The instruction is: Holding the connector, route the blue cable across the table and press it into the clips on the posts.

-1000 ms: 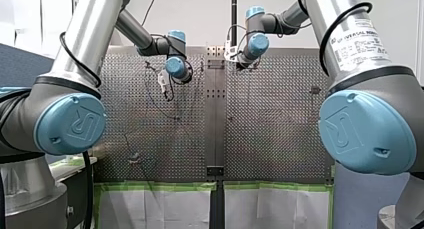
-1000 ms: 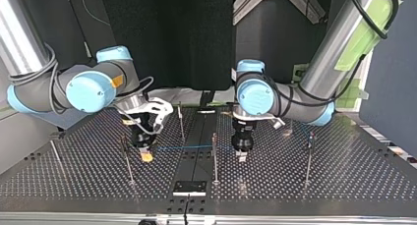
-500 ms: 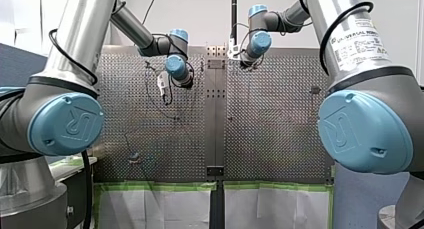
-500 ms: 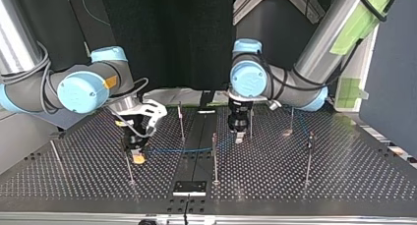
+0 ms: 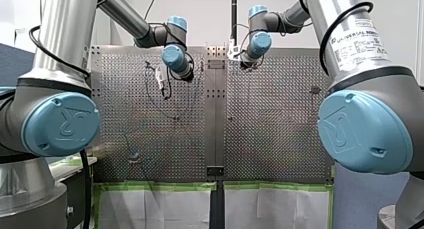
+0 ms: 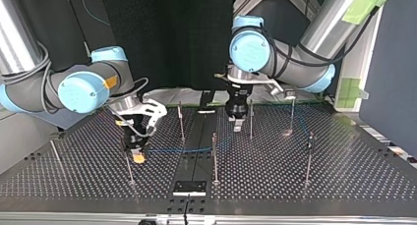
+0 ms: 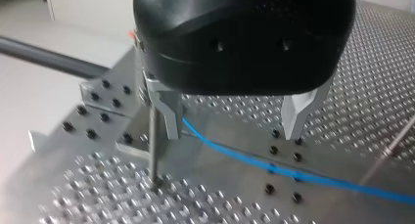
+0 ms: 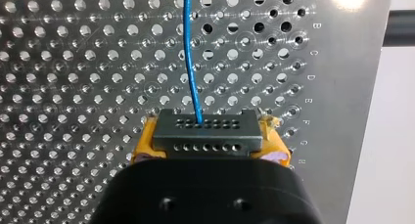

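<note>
My right hand (image 6: pixel 137 155) is clamped on the connector (image 8: pixel 204 135), yellow pads on either side, low over the tabletop (image 6: pixel 344 185) at the top view's left. This grip anchors the blue cable (image 6: pixel 182 150), which runs right from the connector toward the middle posts. My left hand (image 7: pixel 232 131) hangs spread wide over the cable, gripping nothing. Judgement: it is placed to press the cable into a clip.

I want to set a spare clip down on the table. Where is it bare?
In the top view: bare table right of the rightmost post, and between the leftmost post and my right pincer. Crowded in the middle: cable, middle posts, connector, my left pincer.
</note>
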`<control>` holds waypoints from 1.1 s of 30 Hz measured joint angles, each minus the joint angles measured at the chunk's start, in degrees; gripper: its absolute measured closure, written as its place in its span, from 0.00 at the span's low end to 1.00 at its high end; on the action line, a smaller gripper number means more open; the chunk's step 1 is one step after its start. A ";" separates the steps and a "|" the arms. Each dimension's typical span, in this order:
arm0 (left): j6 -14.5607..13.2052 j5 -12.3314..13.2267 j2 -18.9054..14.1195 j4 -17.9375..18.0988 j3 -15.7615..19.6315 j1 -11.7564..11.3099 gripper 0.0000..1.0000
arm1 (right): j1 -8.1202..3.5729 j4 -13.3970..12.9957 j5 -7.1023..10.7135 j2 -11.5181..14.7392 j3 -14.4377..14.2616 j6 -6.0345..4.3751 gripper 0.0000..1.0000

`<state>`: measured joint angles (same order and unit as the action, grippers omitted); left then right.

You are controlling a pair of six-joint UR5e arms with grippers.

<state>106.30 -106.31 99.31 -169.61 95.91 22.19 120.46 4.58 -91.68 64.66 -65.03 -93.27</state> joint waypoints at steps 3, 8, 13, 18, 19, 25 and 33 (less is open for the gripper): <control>-0.70 -0.26 -1.33 0.04 0.25 0.77 0.00 | 0.03 -0.01 0.00 0.00 -0.03 0.00 1.00; -1.69 -1.28 -3.78 0.15 0.25 2.79 0.00 | 0.22 0.00 0.00 0.00 -0.10 0.00 1.00; -2.16 -3.66 -4.71 1.93 -0.65 5.39 0.00 | 0.46 0.02 0.06 0.00 -0.09 0.16 1.00; -2.51 -5.95 -4.75 2.36 -2.56 7.68 0.00 | 0.47 0.08 0.08 0.00 -0.21 0.24 1.00; -2.57 -6.51 -4.71 2.26 -3.09 8.25 0.00 | 0.47 0.08 0.08 0.00 -0.22 0.25 1.00; -3.18 -8.92 -4.41 0.96 -4.75 11.12 0.00 | 0.38 0.07 0.09 0.00 -0.24 0.22 1.00; -5.31 -10.07 -2.43 -1.77 -7.07 14.94 0.00 | 0.20 0.01 0.07 0.01 -0.24 0.12 1.00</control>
<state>101.00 -116.37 96.88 -171.38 88.85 37.14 120.66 4.58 -91.61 64.67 -65.27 -93.15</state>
